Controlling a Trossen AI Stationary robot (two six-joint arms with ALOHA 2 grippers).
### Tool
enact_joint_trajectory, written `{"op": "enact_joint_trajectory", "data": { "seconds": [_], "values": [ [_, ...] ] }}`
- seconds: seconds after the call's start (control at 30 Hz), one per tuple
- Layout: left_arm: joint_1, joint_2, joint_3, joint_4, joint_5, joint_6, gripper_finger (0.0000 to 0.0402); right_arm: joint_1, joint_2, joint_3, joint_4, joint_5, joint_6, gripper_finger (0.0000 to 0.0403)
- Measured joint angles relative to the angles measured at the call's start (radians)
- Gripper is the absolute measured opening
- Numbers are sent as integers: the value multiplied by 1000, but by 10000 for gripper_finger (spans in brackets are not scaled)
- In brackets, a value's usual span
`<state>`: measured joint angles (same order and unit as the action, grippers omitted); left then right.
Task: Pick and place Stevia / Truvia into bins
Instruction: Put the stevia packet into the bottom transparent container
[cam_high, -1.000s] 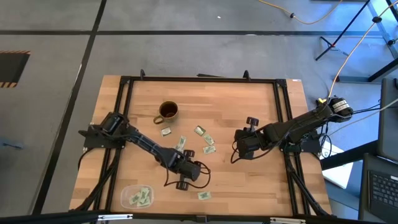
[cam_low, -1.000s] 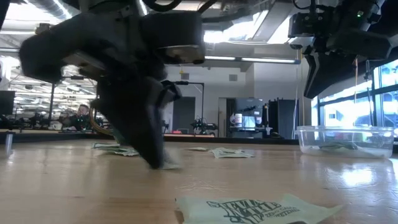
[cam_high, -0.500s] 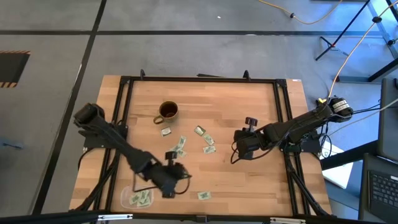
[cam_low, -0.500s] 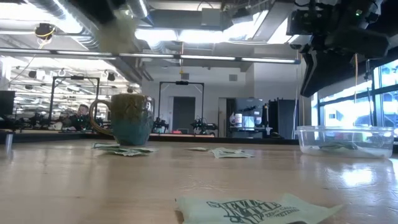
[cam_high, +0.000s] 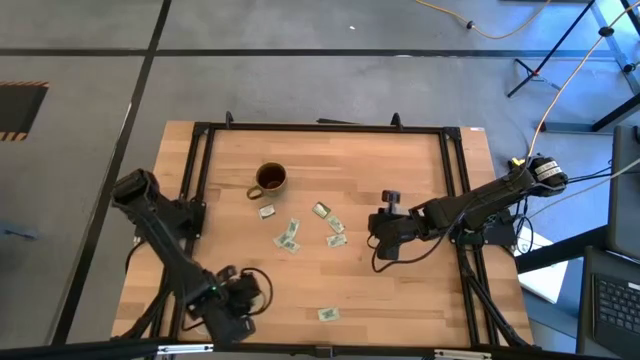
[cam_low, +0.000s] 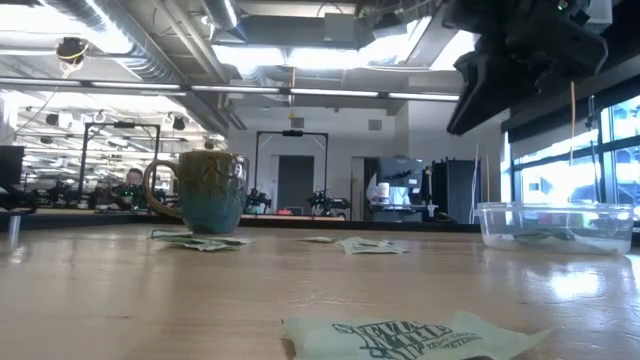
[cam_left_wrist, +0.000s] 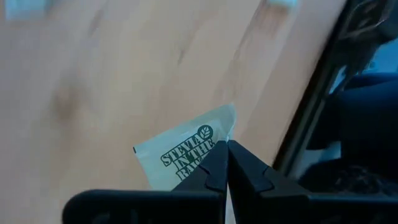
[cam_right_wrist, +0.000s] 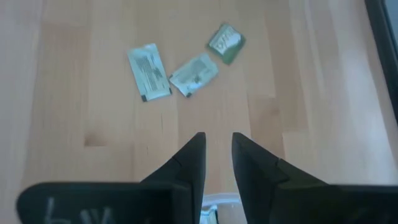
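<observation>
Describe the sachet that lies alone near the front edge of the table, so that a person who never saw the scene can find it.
Start at the brown mug on the wooden table. Go past the loose group of sachets in the middle, toward the opposite long edge. There one green and white sachet lies flat by itself; unlike the others, it has no neighbour touching it or close beside it.

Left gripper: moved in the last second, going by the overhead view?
Yes. The left gripper, shut on a Stevia sachet, swung from mid-table toward the front-left corner, farther from the mug.
</observation>
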<state>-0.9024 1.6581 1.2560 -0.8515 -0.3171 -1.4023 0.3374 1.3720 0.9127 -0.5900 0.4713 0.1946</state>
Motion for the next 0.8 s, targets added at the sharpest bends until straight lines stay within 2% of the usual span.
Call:
{"op": "enact_joint_trajectory", "data": {
  "seconds": [0.2, 0.37, 0.47, 0.8],
  "values": [
    [-58, 55, 2, -17, 148, -308, 2, 0, 0, 0, 7, 0, -19, 82],
    [-77, 139, 2, -18, 295, -421, 1, 0, 0, 0, 22, 0, -46, 82],
    [-80, 167, 2, -16, 315, -435, 2, 0, 0, 0, 31, 0, -50, 82],
    [-79, 169, 1, -5, 290, -442, 4, 0, 0, 0, 38, 0, -48, 82]
  ]
}}
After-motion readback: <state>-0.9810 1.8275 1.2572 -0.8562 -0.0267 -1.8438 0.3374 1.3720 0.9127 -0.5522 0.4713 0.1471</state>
